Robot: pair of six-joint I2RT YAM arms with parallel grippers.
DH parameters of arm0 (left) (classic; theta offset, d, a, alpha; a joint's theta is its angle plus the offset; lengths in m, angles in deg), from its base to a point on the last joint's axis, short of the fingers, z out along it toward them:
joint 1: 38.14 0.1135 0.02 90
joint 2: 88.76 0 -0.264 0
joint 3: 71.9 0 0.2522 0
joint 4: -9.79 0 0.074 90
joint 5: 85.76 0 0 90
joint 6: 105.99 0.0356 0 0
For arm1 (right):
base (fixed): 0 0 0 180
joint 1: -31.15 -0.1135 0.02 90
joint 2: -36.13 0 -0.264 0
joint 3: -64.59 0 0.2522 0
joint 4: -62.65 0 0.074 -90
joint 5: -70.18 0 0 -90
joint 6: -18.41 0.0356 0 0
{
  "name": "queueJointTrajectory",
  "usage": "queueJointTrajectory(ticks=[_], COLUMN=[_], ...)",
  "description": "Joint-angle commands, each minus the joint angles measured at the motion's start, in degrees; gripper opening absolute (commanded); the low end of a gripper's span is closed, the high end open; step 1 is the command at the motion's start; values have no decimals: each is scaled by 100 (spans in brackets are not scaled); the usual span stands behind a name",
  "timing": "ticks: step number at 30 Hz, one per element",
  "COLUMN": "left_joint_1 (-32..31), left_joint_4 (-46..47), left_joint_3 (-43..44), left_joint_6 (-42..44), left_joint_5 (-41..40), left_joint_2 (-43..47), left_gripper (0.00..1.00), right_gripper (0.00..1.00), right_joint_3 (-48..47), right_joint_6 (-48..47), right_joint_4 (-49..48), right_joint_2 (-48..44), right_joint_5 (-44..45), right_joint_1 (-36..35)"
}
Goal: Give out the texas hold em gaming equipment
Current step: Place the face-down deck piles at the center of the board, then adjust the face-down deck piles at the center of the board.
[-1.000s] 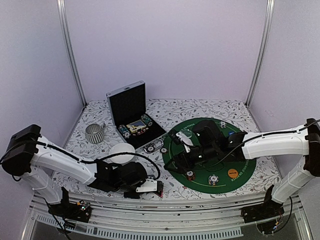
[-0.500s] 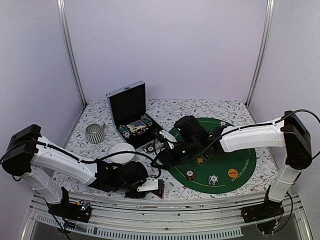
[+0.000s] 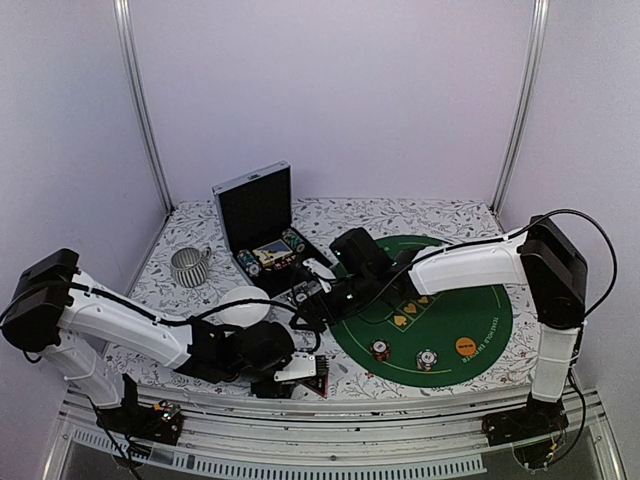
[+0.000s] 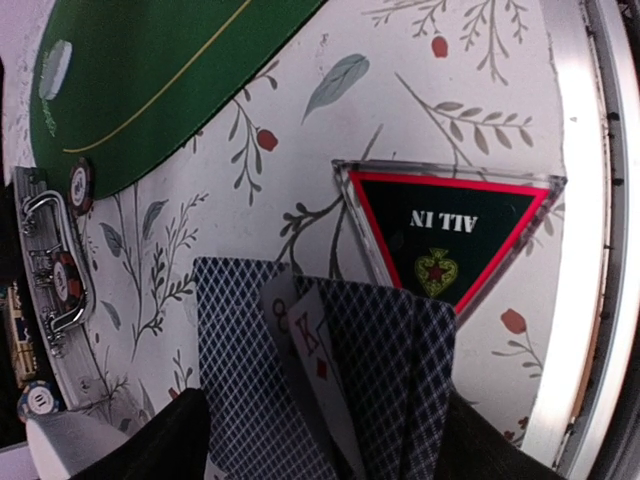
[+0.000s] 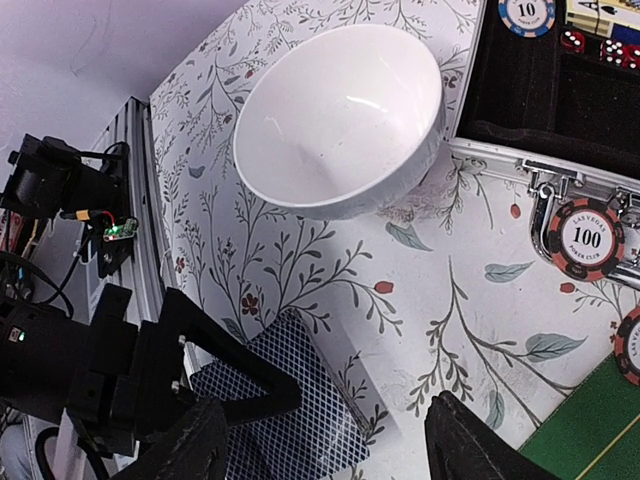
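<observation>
Playing cards (image 4: 240, 380) fanned inside left pincer (image 4: 318, 445), lower ends cut off, grip unclear; right pincer (image 5: 335, 440) spread, empty.

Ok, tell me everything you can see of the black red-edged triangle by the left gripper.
The black triangle with a red border looks like flat clear-rimmed plastic, printed ALL IN in white with a green spade emblem. It lies flat on the floral tablecloth near the table's near rail, off the green felt; the blue-backed cards overlap its tip.
</observation>
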Motion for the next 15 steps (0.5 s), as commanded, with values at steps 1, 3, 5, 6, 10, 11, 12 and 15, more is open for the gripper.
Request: queueJointTrajectory(ticks=[1, 3, 5, 6, 10, 11, 12, 15], left_joint_1=[12, 24, 22, 22, 28, 28, 24, 46], left_joint_4=[-445, -478, -543, -553, -626, -652, -689, -874], left_joint_3=[-141, -140, -138, -152, -167, -172, -178, -202], left_joint_6=[-98, -174, -291, -334, -490, -533, -573, -754], left_joint_5=[111, 111, 230, 310, 490, 538, 610, 796], left_joint_2=[38, 87, 191, 266, 652, 788, 933, 1444], left_gripper=[78, 78, 79, 79, 82, 83, 84, 91], right_gripper=[68, 68, 68, 68, 69, 69, 70, 71], right_joint_3=[-138, -71, 22, 57, 181, 246, 307, 498], right_joint_6=[-58, -25, 22, 48, 182, 222, 292, 372], right_joint_4=[51, 49, 41, 32, 33, 20, 2, -118], right_joint_2=[213, 202, 116, 58, -177, -221, -261, -343], right_joint_5=[-203, -212, -202, -175, -44, -26, -24, -211], right_joint_1=[54, 64, 82, 77, 79, 77, 75, 76])
